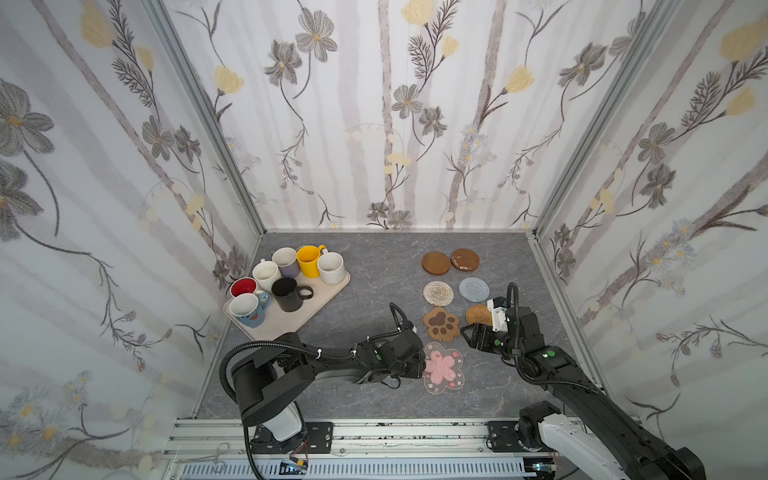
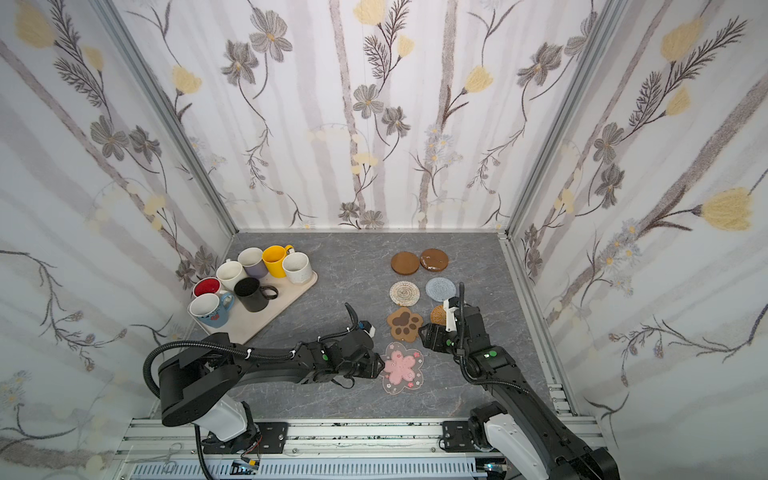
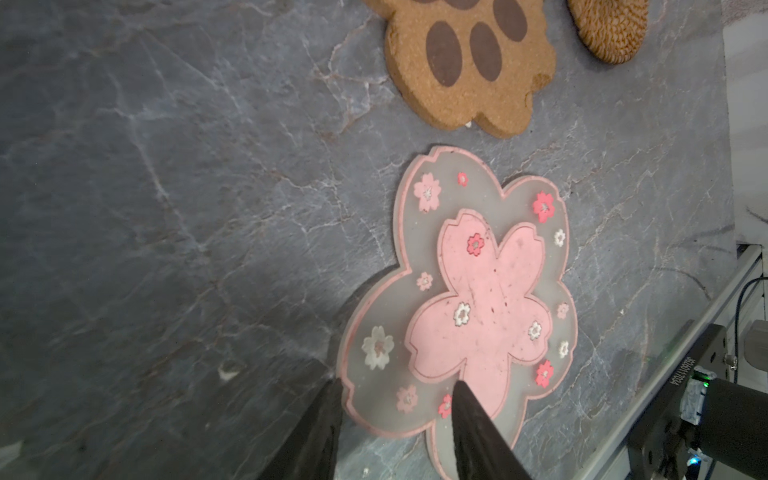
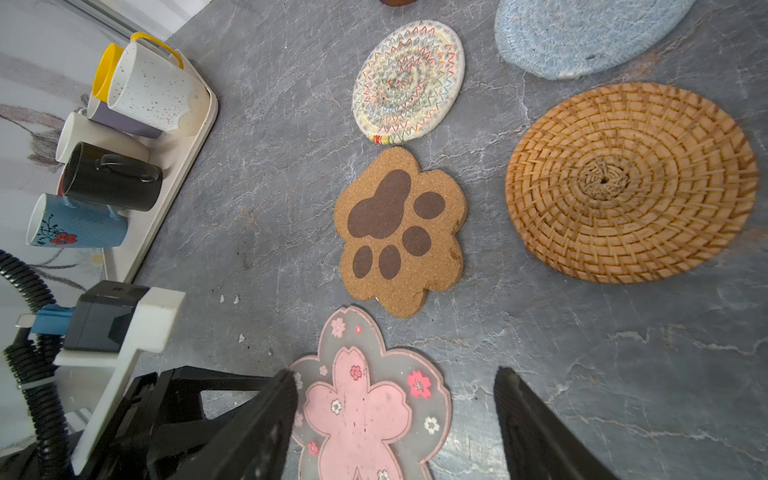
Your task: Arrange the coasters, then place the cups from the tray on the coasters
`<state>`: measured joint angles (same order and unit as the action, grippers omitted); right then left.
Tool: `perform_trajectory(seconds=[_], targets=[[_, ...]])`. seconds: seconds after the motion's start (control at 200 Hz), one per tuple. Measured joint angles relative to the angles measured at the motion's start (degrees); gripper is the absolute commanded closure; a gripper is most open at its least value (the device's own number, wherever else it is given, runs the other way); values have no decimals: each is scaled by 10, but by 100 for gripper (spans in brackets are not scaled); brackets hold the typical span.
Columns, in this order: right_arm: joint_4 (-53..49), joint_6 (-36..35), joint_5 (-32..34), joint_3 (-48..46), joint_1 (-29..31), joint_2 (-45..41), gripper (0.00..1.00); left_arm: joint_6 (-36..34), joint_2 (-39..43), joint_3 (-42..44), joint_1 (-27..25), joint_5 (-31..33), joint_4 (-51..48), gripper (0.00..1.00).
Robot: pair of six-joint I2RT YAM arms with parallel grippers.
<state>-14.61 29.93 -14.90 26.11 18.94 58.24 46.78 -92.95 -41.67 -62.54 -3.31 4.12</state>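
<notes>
Lowest in both top views, just below the middle of the frame, the pink-flower coaster (image 1: 444, 368) lies flat on the desk (image 1: 365, 291). The left gripper (image 1: 419, 365) sits low at its left rim, its arm stretched in from the frame's left. In the left wrist view its fingers (image 3: 467, 419) stand parted, one tip at the rim and one over the clear border, so it looks released rather than clenched on the mat. A mat this thin offers only its edge, which would explain the flat, sideways approach. Just up and right of the flower, the right gripper (image 4: 395, 374) hovers spread wide and empty, probably held clear so the two arms do not meet.

Above the flower sits the paw coaster (image 1: 441, 324), just apart from it, with the rattan coaster (image 1: 477, 312) to its right, half hidden under the right arm. One row up are the pale woven coaster (image 1: 438, 293) and the grey coaster (image 1: 474, 289). Highest are the two wooden discs (image 1: 436, 263), side by side. That makes two columns with gaps between, presumably so each mug gets its own mat without handles clashing.

At the frame's left, the tray (image 1: 286, 322) lies at an angle with all seven cups (image 1: 286, 294) bunched on it. I judge the arranging nearly finished and the cup-moving not yet begun
</notes>
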Motion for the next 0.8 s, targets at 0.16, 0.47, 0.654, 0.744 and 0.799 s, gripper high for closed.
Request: perform_trajectory(seconds=[0.16,0.47,0.654,0.744,0.799], targets=[[1,-1,-2,0,-2,-1,20,0,-2,-1,1,-2,0,50],[23,-25,-26,1,-2,-33,1,-1,102,32,37,28,-1,22],[29,-31,-28,17,-2,-17,0,-10,179,45,79,39,-7,0],[30,-33,-27,35,2,2,0,-17,219,45,97,57,-22,0],[33,-35,-27,50,7,16,0,-18,244,45,109,70,-27,0]])
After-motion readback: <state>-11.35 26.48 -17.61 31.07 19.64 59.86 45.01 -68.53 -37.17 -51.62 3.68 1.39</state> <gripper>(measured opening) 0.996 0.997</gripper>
